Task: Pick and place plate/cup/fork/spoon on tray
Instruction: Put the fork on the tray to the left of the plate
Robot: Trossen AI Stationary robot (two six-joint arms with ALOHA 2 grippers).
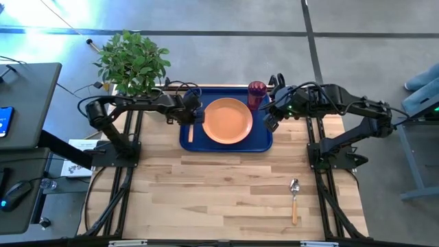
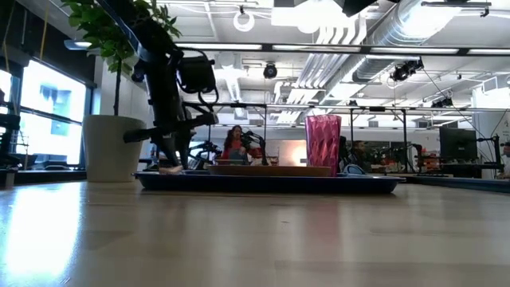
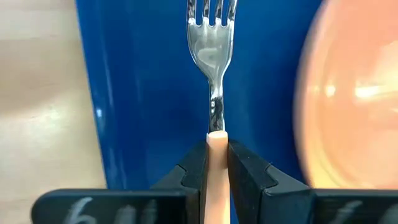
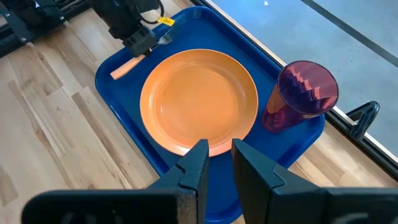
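Note:
The dark-blue tray [image 1: 264, 140] lies at the table's far middle. The orange plate [image 1: 227, 121] lies on it, and the magenta cup [image 1: 256, 94] stands upright in its far right corner. My left gripper [image 1: 195, 115] is over the tray's left strip, shut on the fork [image 3: 212, 37], whose tines point toward the far edge. My right gripper [image 4: 217, 163] hovers over the tray's right edge, a narrow gap between its fingers, empty. The spoon [image 1: 294, 199] lies flat on the table at the near right. My left gripper pinches the fork's wooden handle [image 3: 217, 144] between its two fingers, close to the end where the metal neck begins. The fingers come from above and lie across the handle. The fork sits level, low over the tray's floor; whether it rests there, I cannot tell.
A potted plant [image 1: 134, 62] stands at the far left, beside the tray's corner. Bare wood lies between the tray and the near edge. A desk with devices [image 1: 20, 103] stands left of the table. People sit in the room beyond [image 2: 235, 143].

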